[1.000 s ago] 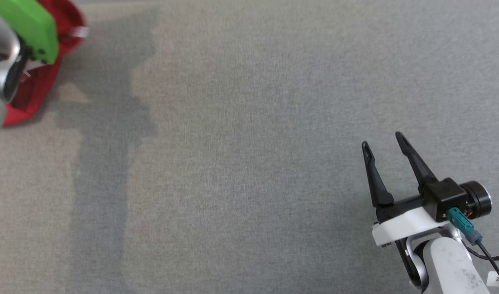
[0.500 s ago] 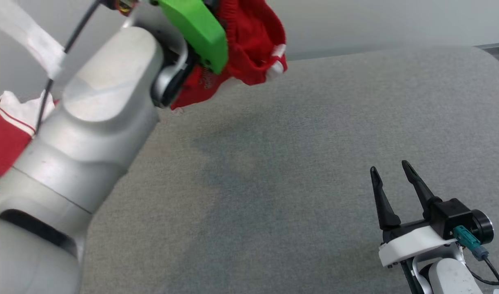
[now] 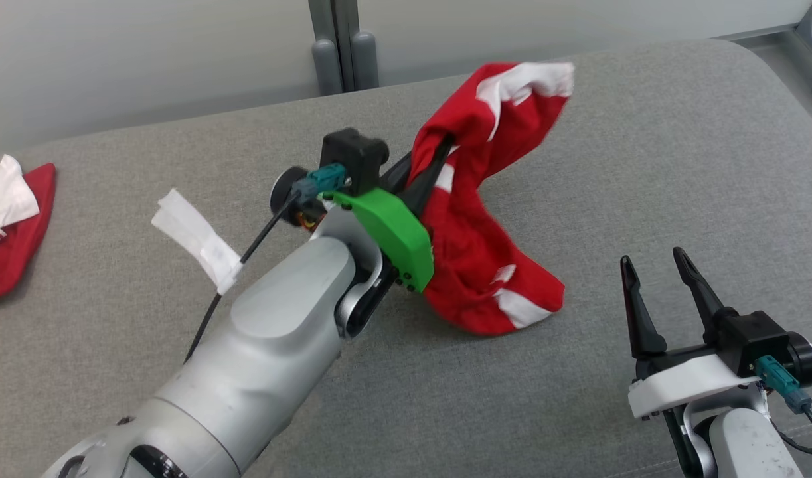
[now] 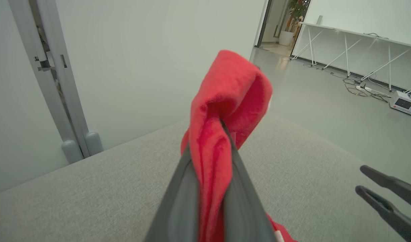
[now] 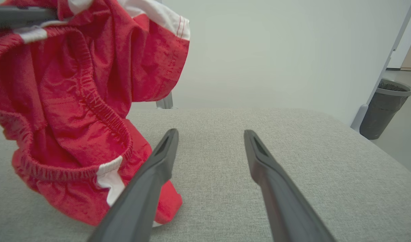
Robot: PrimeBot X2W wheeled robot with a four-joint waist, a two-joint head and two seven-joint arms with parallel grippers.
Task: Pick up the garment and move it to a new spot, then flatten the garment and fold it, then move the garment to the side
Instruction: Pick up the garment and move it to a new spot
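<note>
Garment [image 3: 475,265] hung from the clenched left claw [image 3: 435,156], lower end on the table [image 3: 645,166]; laying it down slowly seemed best, the right claw [image 3: 652,259] gaping empty.

A grey fabric surface [image 3: 678,153] spans the frame. Just right of centre, the lower end of a red garment [image 3: 479,292] with white patches rests on it; another red and white cloth [image 3: 10,232] lies at the left edge

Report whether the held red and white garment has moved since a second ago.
Yes. The red and white garment has come from the far edge of the grey cushion toward its middle, lower end now resting on it.
</note>
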